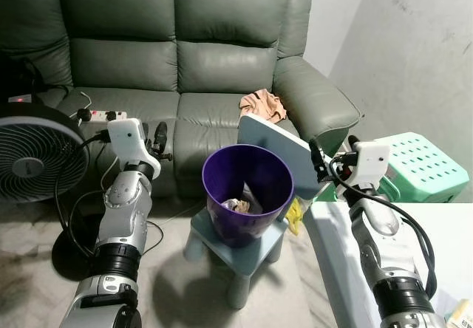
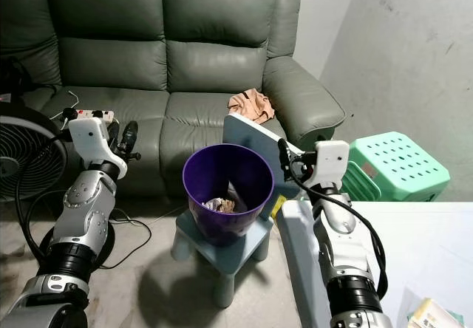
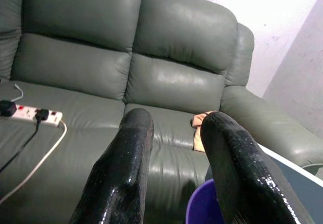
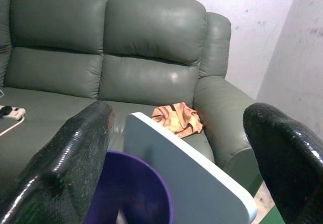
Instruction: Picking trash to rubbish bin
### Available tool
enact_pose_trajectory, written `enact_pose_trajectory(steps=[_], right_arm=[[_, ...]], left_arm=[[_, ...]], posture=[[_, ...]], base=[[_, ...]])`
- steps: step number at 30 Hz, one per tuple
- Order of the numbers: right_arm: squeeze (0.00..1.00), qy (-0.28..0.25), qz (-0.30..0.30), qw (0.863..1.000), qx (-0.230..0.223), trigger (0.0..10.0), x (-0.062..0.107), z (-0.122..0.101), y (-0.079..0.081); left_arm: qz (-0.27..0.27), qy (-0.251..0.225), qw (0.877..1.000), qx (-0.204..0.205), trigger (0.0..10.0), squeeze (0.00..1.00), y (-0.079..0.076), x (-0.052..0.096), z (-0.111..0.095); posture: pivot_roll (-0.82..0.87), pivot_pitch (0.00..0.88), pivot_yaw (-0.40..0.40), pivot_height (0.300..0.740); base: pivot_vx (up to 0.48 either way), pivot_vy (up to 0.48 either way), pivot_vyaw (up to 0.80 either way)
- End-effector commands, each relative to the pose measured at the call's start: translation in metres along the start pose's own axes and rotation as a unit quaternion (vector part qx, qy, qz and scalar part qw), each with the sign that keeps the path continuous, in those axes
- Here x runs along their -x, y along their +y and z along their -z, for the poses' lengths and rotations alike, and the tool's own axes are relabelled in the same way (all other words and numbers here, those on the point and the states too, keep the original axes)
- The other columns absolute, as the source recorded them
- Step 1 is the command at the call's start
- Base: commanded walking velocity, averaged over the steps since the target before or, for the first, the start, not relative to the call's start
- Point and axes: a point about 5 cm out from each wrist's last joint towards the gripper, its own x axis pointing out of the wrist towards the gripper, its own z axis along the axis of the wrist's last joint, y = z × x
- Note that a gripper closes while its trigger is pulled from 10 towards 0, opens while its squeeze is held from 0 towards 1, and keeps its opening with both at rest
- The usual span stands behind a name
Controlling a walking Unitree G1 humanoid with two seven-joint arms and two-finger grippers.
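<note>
Far left: black pedestal fan (image 1: 31, 167) on the floor, cable trailing across the floor behind the left arm. White power strip (image 1: 103, 114) lies on the left seat cushion of the grey-green leather sofa (image 1: 185, 55), plugs in it.

Left gripper (image 1: 158, 140) raised in front of the sofa's seat edge, left of the bin and apart from it. Fingers (image 3: 128, 163) close together with a narrow gap, nothing between them.

Centre: purple rubbish bin (image 1: 247, 193) stands upright on a small light-blue stool (image 1: 238, 256). Trash (image 1: 242, 205) is at the bottom of the bin, crumpled pale and brownish bits; can't tell what exactly. A flat light-blue board (image 1: 277, 153), possibly the stool's back or a lid (can't tell), stands tilted against the bin's right rim. Something yellow (image 1: 295, 213) sits low behind it, mostly hidden.

Orange-tan crumpled cloth (image 1: 263, 105) on the right seat cushion, next to the armrest, behind the bin.

Right gripper (image 1: 320, 164) is just beside the board's right edge, near the bin rim. Fingers (image 4: 65, 163) spread wide, holding nothing; in the wrist view the board and the bin opening lie between them.

Right: white table (image 1: 414, 247) edge under the right arm, green perforated plastic stool (image 1: 420, 164) beyond it by the wall.
</note>
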Motion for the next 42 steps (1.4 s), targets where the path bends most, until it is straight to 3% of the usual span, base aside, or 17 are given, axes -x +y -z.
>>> enact_pose_trajectory(steps=[1, 8, 29, 42], right_arm=[[0.00, 0.001, 0.006, 1.000, 0.008, 10.0, -0.0003, 0.0005, -0.0020], [0.00, 0.001, 0.010, 1.000, 0.012, 10.0, 0.0022, 0.0045, 0.0006], [0.00, 0.009, 0.010, 1.000, 0.019, 10.0, 0.0073, 0.0083, -0.0046], [0.00, 0.012, 0.004, 1.000, 0.022, 10.0, 0.0084, 0.0089, -0.0053]], left_arm=[[0.001, 0.005, 1.000, 0.005, 10.0, 0.00, -0.0010, -0.0005, 0.0018], [0.002, 0.006, 1.000, -0.001, 10.0, 0.00, -0.0017, 0.0002, 0.0039], [-0.009, 0.004, 1.000, 0.000, 10.0, 0.00, 0.0033, 0.0021, 0.0041], [-0.016, 0.004, 1.000, 0.004, 10.0, 0.00, 0.0045, 0.0025, 0.0048]], posture=[[0.05, 0.000, -0.090, 0.740], [0.05, 0.000, -0.090, 0.740], [0.07, 0.000, -0.112, 0.740], [0.07, 0.000, -0.123, 0.740]], base=[[0.000, 0.000, 0.00], [0.000, 0.000, 0.00], [0.000, 0.366, 0.00], [0.000, 0.000, 0.00]])
